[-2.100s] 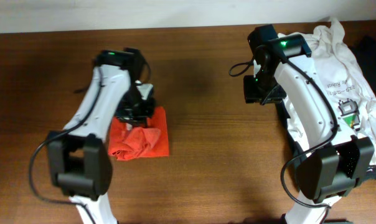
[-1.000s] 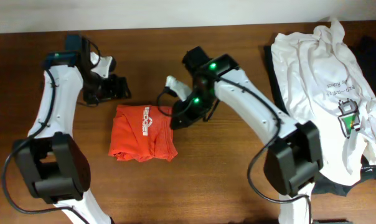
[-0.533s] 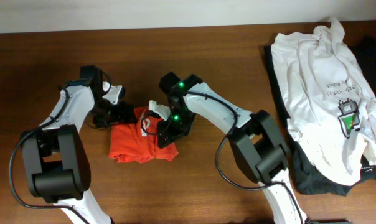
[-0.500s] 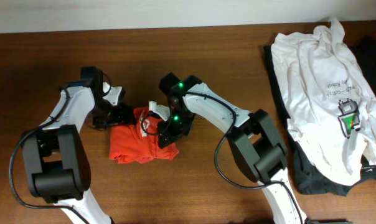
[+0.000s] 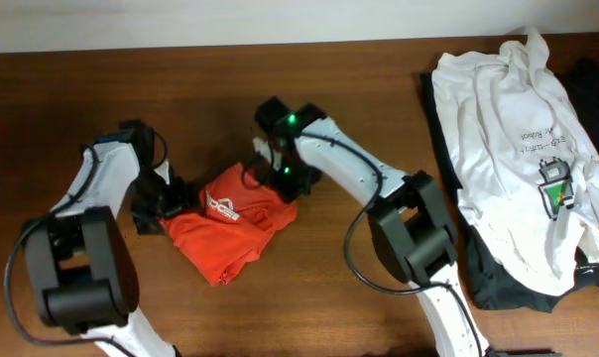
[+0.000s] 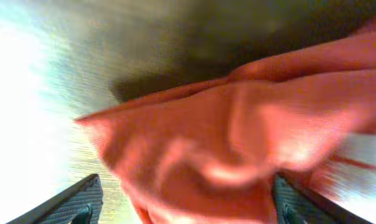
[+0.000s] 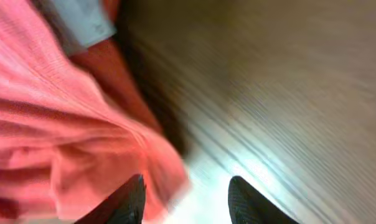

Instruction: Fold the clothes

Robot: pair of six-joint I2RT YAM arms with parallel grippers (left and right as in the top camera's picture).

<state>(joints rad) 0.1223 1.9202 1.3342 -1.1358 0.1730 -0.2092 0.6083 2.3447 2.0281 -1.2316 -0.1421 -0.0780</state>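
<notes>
Fabric of the orange-red T-shirt [image 5: 230, 220] lies bunched and askew on the counter [image 5: 81, 99], left of centre. The left fingers [image 6: 82, 202], spread wide, straddle its left edge; the right fingers [image 7: 127, 200], also apart, sit at its far edge, likely to square it. The white tee [image 5: 518, 119] waits well apart.

White lettering on the orange-red T-shirt [image 5: 235, 223] and small print on the white tee [image 5: 498, 89] are both too small to read.
</notes>
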